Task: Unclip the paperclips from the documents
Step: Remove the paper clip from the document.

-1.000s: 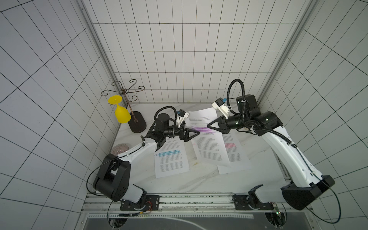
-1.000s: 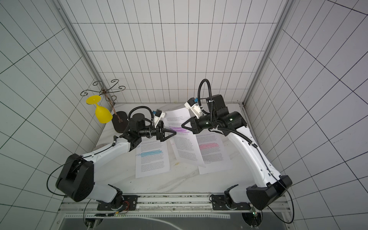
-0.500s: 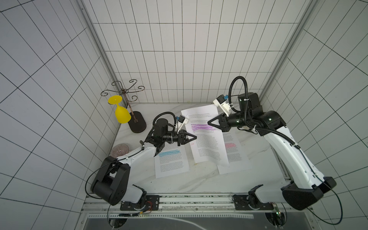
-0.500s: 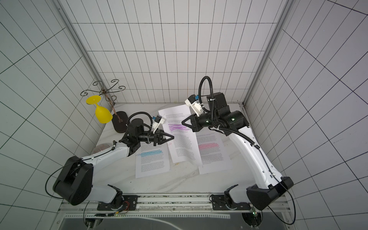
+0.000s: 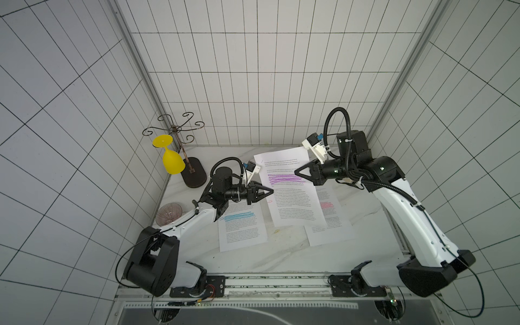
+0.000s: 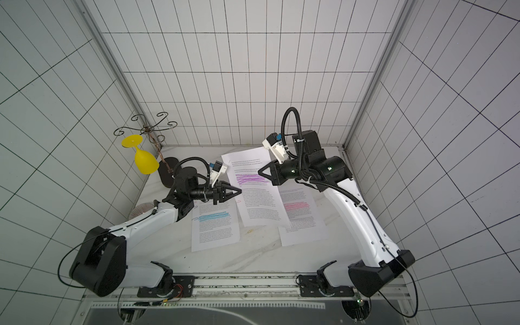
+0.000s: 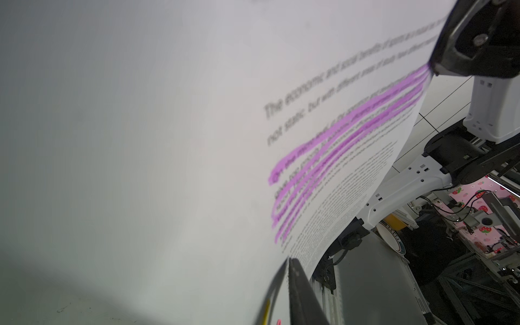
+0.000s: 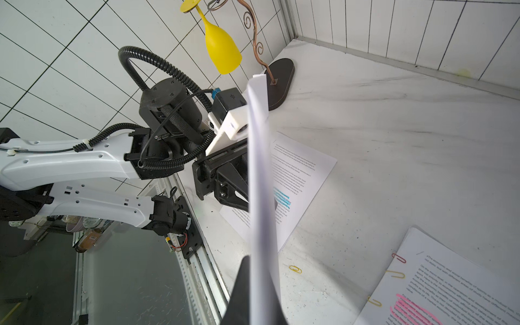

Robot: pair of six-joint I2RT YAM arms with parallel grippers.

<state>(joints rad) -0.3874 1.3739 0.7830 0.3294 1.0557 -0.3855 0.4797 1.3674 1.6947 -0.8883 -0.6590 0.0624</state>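
The purple-band document [image 5: 288, 194] is lifted at an angle off the table. My right gripper [image 5: 297, 172] is shut on its right edge; the sheaf runs edge-on between its fingers in the right wrist view [image 8: 257, 197]. My left gripper [image 5: 272, 191] is shut at the left edge, with a yellow paperclip [image 7: 266, 311] between its fingers and a pink paperclip [image 5: 270, 201] just beside them. The blue-band document [image 5: 242, 228] and the pink-band document [image 5: 327, 216] lie flat. A red clip [image 8: 399, 258] and two yellow clips [image 8: 395, 274] sit on the pink-band one's edge.
One loose yellow paperclip [image 5: 276, 231] lies on the marble table [image 5: 281, 256] between the flat documents. A yellow wine glass [image 5: 171, 161] hangs from a wire rack [image 5: 194, 176] at the back left. A ribbed glass dish [image 5: 169, 216] sits by the left wall.
My left gripper stood open at the purple-band document's left edge and has closed there. The right gripper has raised the document slightly.
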